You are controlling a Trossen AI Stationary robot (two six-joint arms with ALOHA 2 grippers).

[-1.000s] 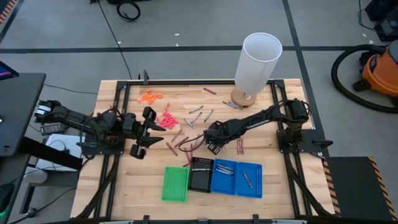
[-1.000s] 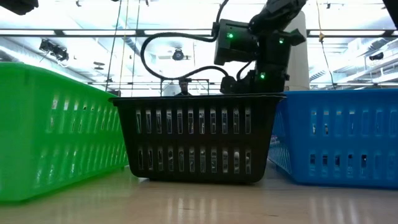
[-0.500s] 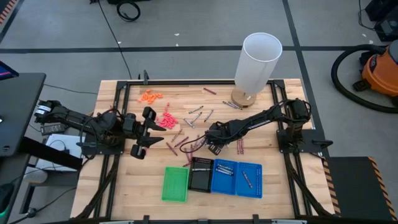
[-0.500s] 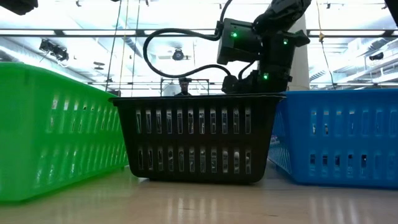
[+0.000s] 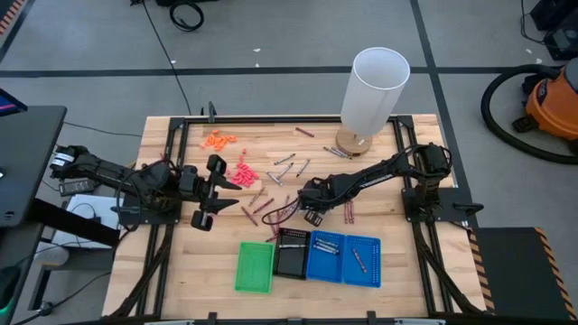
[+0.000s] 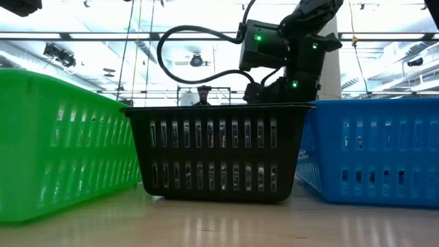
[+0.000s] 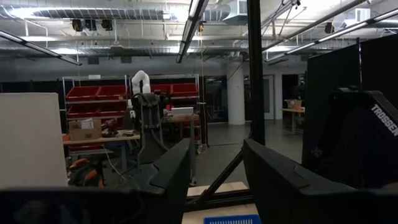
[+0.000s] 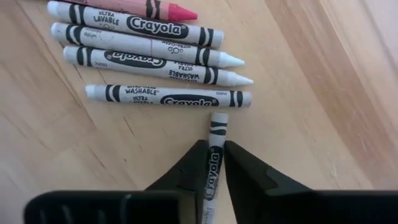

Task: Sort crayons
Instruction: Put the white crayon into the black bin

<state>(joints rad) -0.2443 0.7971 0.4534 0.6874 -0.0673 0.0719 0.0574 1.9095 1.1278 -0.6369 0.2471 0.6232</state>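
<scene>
**Right gripper closed on a white crayon**

At the left of the high view, the left gripper (image 5: 213,191) is seen parked over the table (image 5: 181,262), fingers apart and nothing between them; no change is noted there. At centre, the right gripper (image 5: 310,211) has been narrowed within the last second, and in its wrist view the fingers are pinched on a single white crayon (image 8: 214,155) lying on the wood. A pick is judged to be under way. Five more crayons (image 8: 168,97) lie just beyond it. The crayon is not lifted. The blue tray (image 5: 345,259) sits lower right.
</scene>
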